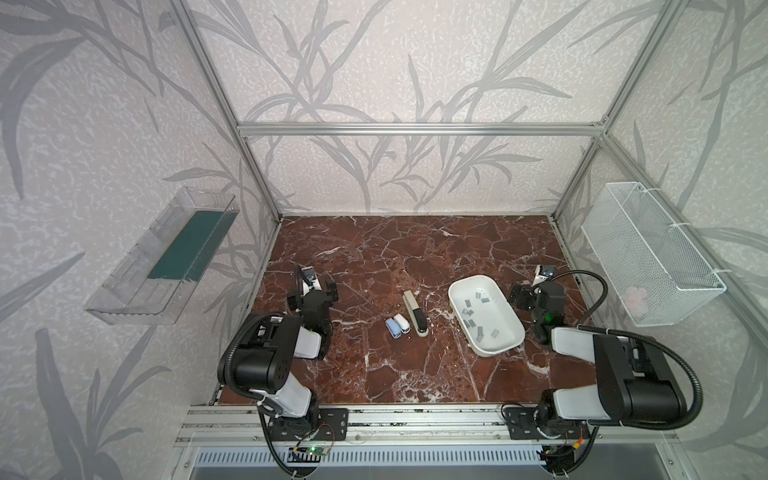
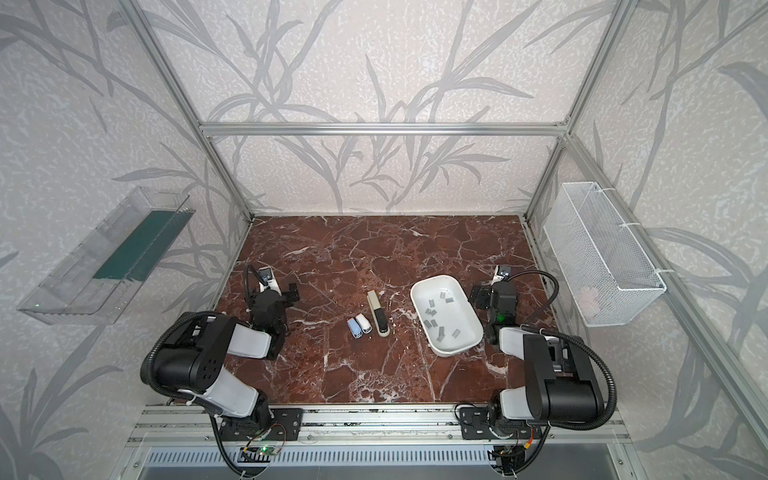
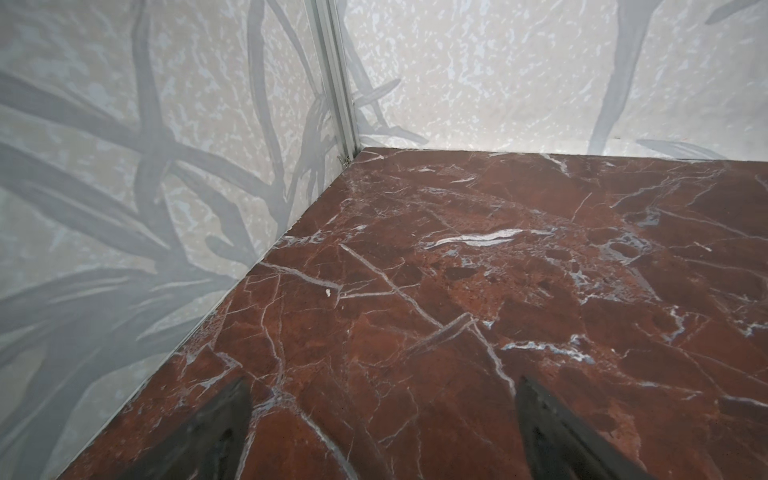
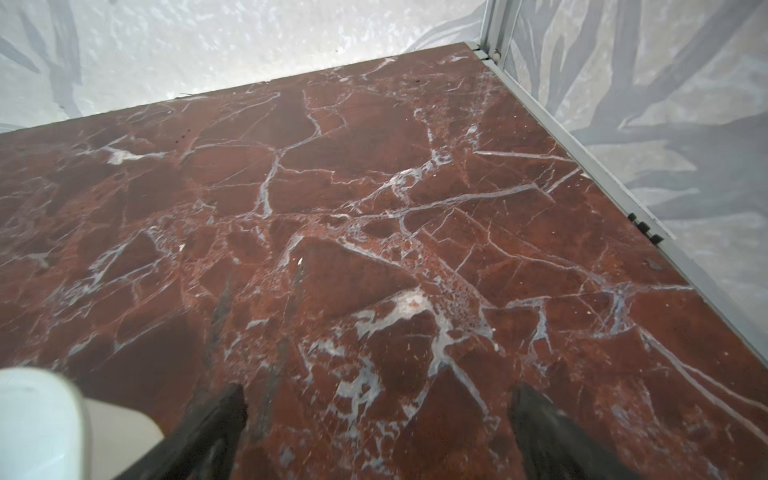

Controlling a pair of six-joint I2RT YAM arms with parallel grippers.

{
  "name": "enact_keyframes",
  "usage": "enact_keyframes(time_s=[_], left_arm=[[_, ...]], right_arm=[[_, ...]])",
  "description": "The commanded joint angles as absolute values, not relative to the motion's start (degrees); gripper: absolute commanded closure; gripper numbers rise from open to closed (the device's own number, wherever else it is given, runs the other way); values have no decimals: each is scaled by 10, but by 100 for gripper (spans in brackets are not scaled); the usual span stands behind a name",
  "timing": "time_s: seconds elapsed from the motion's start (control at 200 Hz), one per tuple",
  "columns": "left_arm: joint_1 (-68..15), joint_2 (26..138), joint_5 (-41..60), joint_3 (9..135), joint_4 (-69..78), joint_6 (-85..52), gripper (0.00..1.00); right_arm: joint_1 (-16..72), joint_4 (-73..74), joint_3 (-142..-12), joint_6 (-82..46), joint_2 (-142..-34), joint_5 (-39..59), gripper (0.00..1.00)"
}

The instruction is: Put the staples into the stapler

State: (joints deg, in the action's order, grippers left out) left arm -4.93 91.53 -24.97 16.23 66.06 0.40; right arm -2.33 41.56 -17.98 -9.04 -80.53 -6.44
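Observation:
Several small grey staples lie loose in a white oval tray right of centre. A long beige-and-black stapler lies shut on the marble, with a small blue stapler and a small white stapler to its left. My left gripper stands open over bare marble, well left of the staplers. My right gripper is open and empty just right of the tray, whose corner shows in the right wrist view.
A clear plastic bin hangs on the left wall and a white wire basket on the right wall. Aluminium frame posts and papered walls close in the red marble tabletop on three sides.

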Motion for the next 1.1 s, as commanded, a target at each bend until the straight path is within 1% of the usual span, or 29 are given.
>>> enact_keyframes(time_s=[0.0,0.105,0.17,0.27,0.34,0.44,0.495,0.62,0.795,0.985,1.094], left_arm=[[-46,909,-237,177,642,-6,1],[-46,916,-239,178,654,-1,1],[-45,911,-239,184,633,-5,1],[-41,911,-234,190,621,-8,1],[-38,910,-228,188,623,-9,1],[-38,911,-225,188,623,-9,1],[-37,910,-225,190,617,-10,1],[-36,910,-224,191,616,-11,1],[-36,910,-222,191,615,-11,1],[-32,909,-222,197,603,-17,1],[-29,908,-226,204,586,-22,1]], right_arm=[[-25,565,-134,-76,-793,-46,1],[-25,585,-124,-77,-795,-48,1],[-25,585,-125,-74,-797,-42,1],[-17,619,-120,-41,-815,11,1],[-9,687,-123,-13,-880,57,1],[-10,799,-107,-24,-942,44,1],[-11,761,-112,-26,-924,39,1],[-9,621,-145,-16,-867,46,1],[-8,668,-141,-16,-893,47,1],[-7,624,-156,-11,-881,55,1],[-7,582,-182,0,-882,85,1]])
